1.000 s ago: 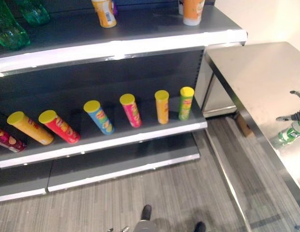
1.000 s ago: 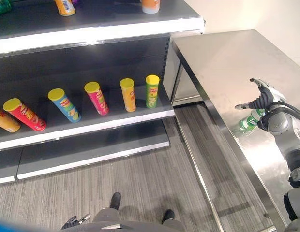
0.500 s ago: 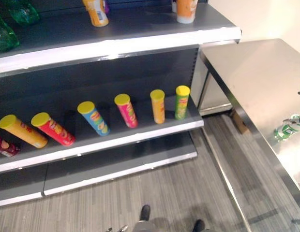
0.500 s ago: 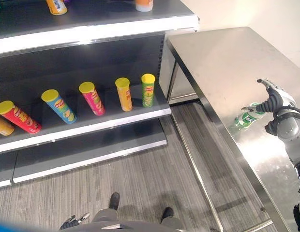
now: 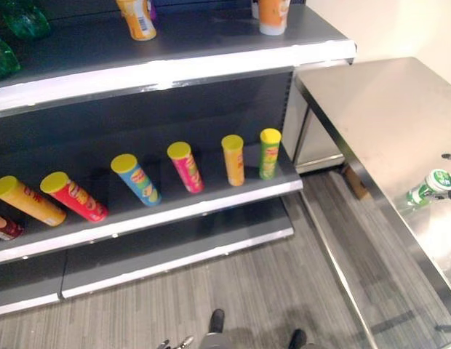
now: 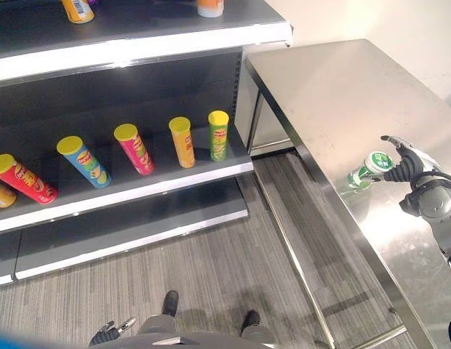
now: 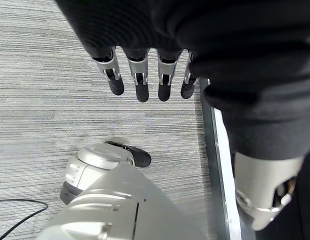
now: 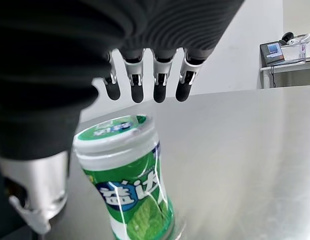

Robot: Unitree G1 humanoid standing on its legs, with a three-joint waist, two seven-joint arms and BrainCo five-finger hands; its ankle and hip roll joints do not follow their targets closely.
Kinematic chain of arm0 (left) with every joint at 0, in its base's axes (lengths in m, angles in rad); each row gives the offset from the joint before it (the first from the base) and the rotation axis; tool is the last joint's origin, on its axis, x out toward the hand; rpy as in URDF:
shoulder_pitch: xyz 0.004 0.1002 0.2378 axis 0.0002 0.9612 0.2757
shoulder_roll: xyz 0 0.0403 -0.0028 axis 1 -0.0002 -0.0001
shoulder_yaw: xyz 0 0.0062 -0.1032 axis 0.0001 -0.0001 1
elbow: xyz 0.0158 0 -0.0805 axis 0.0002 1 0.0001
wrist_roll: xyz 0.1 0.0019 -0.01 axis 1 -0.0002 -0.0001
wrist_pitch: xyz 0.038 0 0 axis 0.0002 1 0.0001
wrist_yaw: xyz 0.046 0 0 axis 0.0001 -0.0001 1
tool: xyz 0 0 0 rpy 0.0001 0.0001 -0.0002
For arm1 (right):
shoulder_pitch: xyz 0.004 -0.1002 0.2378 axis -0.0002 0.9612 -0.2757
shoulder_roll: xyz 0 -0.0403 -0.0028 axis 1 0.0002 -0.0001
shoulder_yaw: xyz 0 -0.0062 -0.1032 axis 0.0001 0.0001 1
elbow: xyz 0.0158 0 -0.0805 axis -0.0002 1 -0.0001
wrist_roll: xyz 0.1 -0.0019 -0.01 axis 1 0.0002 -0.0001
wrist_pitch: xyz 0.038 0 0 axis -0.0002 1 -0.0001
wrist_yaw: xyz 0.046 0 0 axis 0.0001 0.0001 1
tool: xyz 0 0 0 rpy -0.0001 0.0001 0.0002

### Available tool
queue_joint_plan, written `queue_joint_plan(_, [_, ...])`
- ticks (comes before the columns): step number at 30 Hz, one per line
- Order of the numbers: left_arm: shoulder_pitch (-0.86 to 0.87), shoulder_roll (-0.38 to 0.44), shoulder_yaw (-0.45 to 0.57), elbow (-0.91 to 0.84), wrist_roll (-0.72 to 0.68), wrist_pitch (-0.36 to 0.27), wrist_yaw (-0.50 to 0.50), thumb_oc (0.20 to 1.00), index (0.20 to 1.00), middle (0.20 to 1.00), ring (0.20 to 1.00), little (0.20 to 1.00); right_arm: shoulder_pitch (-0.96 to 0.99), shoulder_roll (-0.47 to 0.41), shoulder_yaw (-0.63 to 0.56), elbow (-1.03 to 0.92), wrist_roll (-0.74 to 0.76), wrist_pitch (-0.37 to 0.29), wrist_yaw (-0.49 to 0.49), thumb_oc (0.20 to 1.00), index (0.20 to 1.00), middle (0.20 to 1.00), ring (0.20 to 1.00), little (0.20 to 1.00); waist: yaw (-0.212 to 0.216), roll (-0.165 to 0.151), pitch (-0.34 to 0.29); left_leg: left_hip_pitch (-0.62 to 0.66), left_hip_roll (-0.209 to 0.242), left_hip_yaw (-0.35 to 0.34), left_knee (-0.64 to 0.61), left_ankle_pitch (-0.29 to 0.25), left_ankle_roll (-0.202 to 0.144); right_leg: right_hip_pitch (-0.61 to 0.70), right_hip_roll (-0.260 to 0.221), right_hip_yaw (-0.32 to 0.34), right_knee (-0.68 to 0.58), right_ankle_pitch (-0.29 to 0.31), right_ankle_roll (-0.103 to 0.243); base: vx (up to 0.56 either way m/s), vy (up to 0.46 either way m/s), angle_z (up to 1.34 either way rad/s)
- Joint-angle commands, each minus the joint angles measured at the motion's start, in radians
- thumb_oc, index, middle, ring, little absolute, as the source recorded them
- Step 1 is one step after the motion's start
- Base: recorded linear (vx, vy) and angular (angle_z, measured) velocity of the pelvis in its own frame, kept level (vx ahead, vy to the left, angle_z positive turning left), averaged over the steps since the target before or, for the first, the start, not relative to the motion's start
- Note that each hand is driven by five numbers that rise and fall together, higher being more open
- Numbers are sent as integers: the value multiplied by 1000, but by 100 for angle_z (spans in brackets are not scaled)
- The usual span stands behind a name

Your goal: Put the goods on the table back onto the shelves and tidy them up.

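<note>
So the green gum bottle (image 8: 127,180) stands on the steel table (image 6: 334,80) near its front edge, and the right hand (image 6: 409,166) sits right at it with fingers (image 8: 160,85) open beside the cap, not wrapped round it. Left hand (image 7: 145,82) hangs relaxed over the floor. 7 chip cans (image 5: 233,158) stand tilted along the middle shelf (image 5: 174,211).

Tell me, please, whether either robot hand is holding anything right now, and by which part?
Nothing is held. The right robot hand is open just beside the green jar on the steel table; the left robot hand hangs open over the floor.
</note>
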Motion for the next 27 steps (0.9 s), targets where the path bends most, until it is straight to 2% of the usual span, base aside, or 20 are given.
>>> queue_joint_plan(1, [-40, 68, -28, 26, -20, -20, 4, 1000, 1000, 1000, 1000, 1000, -117, 12, 63, 31, 32, -18, -33, 1000, 1000, 1000, 1000, 1000, 27, -86, -18, 30, 61, 146, 21, -30, -21, 32, -61, 119, 34, -96, 47, 0, 0, 0])
queue_joint_plan(8, [-35, 72, -32, 31, -26, -20, 4, 1000, 1000, 1000, 1000, 1000, -165, 42, 99, 126, 23, 0, -31, 1000, 1000, 1000, 1000, 1000, 39, -78, -17, 24, 56, 133, 18, -24, -22, 38, -64, 108, 32, -95, 46, 0, 0, 0])
queue_joint_plan(27, [-27, 74, -44, 27, -27, -18, -4, 1000, 1000, 1000, 1000, 1000, -202, 97, 136, 226, 30, 15, -18, 1000, 1000, 1000, 1000, 1000, 53, -77, -15, 25, 53, 128, 18, -25, -21, 43, -65, 99, 34, -95, 46, 0, 0, 0])
